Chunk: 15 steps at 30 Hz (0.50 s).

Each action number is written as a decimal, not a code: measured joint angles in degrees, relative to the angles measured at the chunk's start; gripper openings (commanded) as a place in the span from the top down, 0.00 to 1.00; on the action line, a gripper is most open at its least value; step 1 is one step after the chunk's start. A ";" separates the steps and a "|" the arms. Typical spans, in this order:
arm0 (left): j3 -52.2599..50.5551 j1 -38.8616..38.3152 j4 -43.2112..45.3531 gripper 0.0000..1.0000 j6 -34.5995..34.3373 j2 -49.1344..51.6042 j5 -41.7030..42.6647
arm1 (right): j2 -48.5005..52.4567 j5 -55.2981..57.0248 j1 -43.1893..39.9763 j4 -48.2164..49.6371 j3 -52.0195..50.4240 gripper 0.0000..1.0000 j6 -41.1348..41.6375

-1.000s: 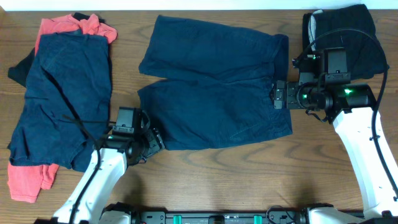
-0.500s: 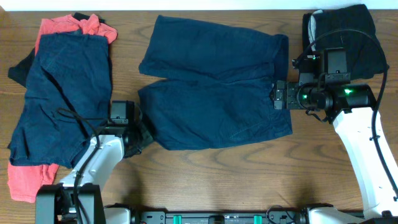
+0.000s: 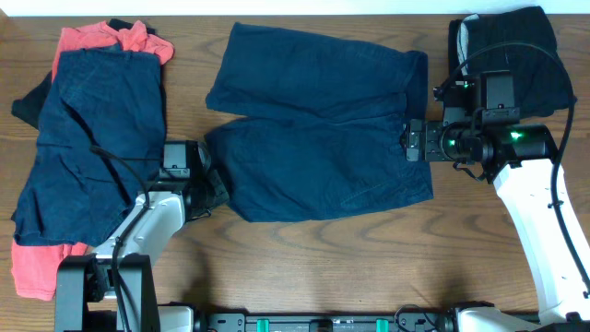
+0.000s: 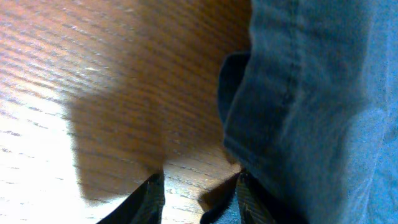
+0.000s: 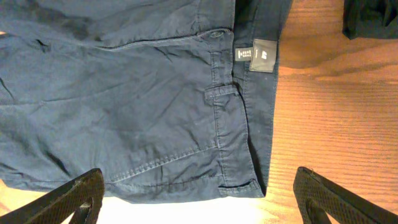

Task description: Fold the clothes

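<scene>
A pair of navy shorts lies spread flat in the middle of the table, waistband to the right. My left gripper is open at the hem of the lower leg. In the left wrist view the hem lies against the right finger, with bare wood between the fingers. My right gripper is wide open at the waistband. In the right wrist view its fingers straddle the waistband corner, holding nothing.
A pile of navy clothes lies on coral-red ones at the left. A black folded garment with grey lining sits at the back right. Bare wood runs along the front.
My left arm edged toward the back of the table and came down at the lower leg hem. The right arm and the shorts have not moved.
</scene>
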 measured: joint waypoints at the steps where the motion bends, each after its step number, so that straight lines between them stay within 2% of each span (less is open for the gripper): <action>1: 0.07 0.04 -0.20 0.55 0.79 0.00 0.28 | 0.00 0.00 0.00 0.02 0.00 0.05 0.00; 9: 0.68 0.04 -2.99 0.55 4.48 0.13 2.45 | 0.00 0.00 0.00 0.42 0.00 0.05 0.00; 15: 0.61 0.13 -4.24 0.55 6.58 0.66 9.86 | 0.00 0.00 0.00 1.16 0.00 0.05 0.00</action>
